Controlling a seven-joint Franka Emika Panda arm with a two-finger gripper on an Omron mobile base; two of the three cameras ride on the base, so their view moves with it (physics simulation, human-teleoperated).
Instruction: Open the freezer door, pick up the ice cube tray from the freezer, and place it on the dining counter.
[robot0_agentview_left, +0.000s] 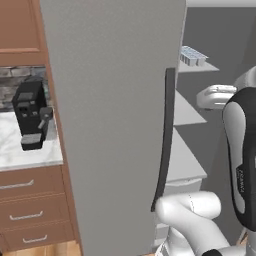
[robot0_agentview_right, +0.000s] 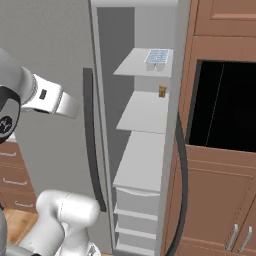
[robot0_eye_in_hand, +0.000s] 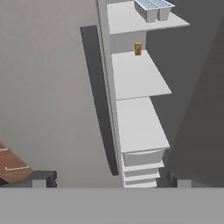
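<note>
**ITEM: ice cube tray — top shelf, above and ahead of empty jaws**

- Freezer door (robot0_agentview_left: 115, 125): standing swung open at right, dark bar handle (robot0_agentview_left: 165, 140) running down its edge; in hand view the closed neighbouring door's handle is sitting left of the shelf stack.
- Freezer (robot0_agentview_right: 142, 150): interior showing, pale shelves stepping down to white drawers at bottom.
- Ice cube tray (robot0_eye_in_hand: 153, 8): resting on the uppermost shelf, toward the shelf's front-right. In hand view it is lying at the top, right of centre — well apart from the jaws, up and fwd. Long axis looks to be running roughly front to back on the shelf; hard to tell exactly.
- Small orange item (robot0_eye_in_hand: 138, 48): sitting on the shelf below, at the back. Not a task thing.
- Gripper (robot0_eye_in_hand: 107, 181): fingertips standing wide apart at the bottom corners of hand view, holding nothing.
- Arm pose: elbow folding low by the base, forearm rising at right of left base view, hand pointing into the freezer w/ camera looking across the shelves. Judgement: next move is needing a lift and reach to top-shelf level.
</note>
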